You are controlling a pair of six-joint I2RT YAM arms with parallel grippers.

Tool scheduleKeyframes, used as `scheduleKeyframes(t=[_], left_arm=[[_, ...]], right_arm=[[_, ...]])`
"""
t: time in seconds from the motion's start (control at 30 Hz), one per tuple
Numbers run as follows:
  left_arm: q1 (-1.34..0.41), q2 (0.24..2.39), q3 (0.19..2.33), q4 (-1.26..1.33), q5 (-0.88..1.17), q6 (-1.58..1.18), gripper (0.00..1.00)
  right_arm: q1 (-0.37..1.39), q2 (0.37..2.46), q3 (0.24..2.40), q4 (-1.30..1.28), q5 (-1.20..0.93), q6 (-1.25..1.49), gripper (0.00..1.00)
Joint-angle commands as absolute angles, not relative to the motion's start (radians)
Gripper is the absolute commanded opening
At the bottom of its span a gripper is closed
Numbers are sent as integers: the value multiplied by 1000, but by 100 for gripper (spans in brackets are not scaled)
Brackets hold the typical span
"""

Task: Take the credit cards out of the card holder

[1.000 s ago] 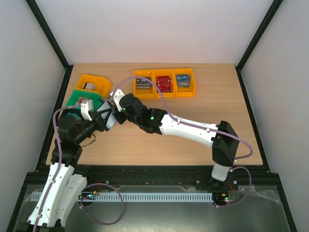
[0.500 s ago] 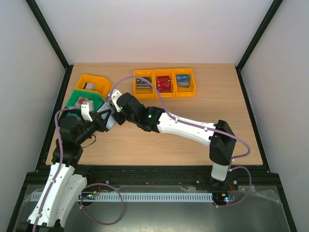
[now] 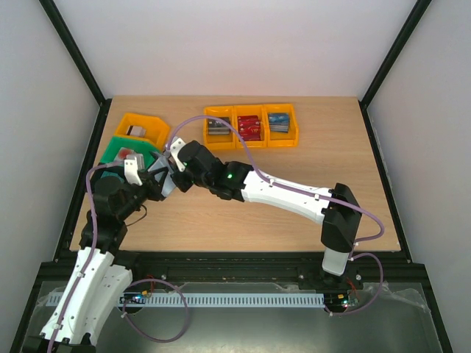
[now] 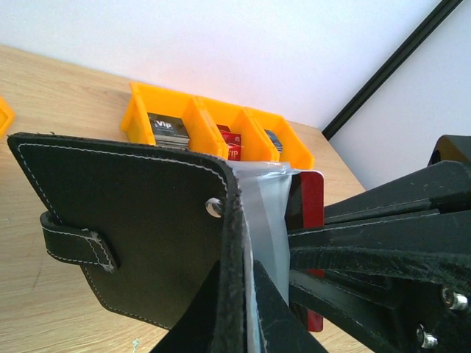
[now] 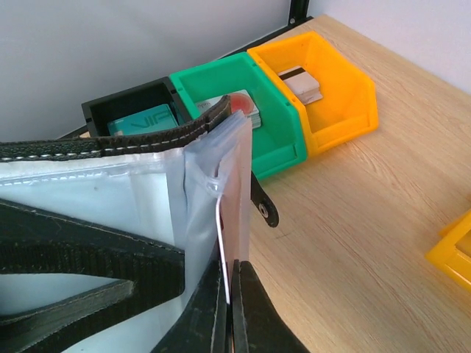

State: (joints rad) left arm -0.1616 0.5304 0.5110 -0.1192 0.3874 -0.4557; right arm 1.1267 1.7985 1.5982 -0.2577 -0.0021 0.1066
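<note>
The card holder (image 4: pixel 125 198), a black wallet with a snap tab, hangs open above the table's left side (image 3: pixel 165 182). My left gripper (image 4: pixel 239 276) is shut on its spine edge, with black leather on one side and the pale pocket lining on the other. A red credit card (image 4: pixel 313 198) sticks out of a clear pocket. My right gripper (image 5: pixel 230 266) is shut on that card's edge (image 5: pixel 235 213), which is still partly inside the pocket (image 5: pixel 199 191). In the top view the left gripper (image 3: pixel 154 185) and right gripper (image 3: pixel 171 168) meet at the wallet.
Three joined orange bins (image 3: pixel 251 137) at the back middle hold sorted cards. An orange bin (image 3: pixel 141 126) and a green bin (image 3: pixel 121 147) with cards stand at the back left, just behind the wallet. A black bin (image 5: pixel 132 110) holds a teal card.
My right gripper has shifted slightly toward the front, closer to the left gripper and the wallet. The left arm has barely moved.
</note>
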Motion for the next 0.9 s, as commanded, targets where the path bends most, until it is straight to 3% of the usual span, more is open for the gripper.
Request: scheduleKeyframes(t=[0.0, 0.4, 0.87], left_arm=[[-155, 530, 508, -135, 322, -450, 2], [-155, 529, 506, -48, 464, -567, 2], [-155, 540, 484, -122, 338, -520, 2]], right_arm=[[1145, 1732, 1625, -266, 19, 126, 2], [1145, 1802, 1606, -212, 156, 124, 3], [1177, 1751, 1637, -225, 116, 119, 2]])
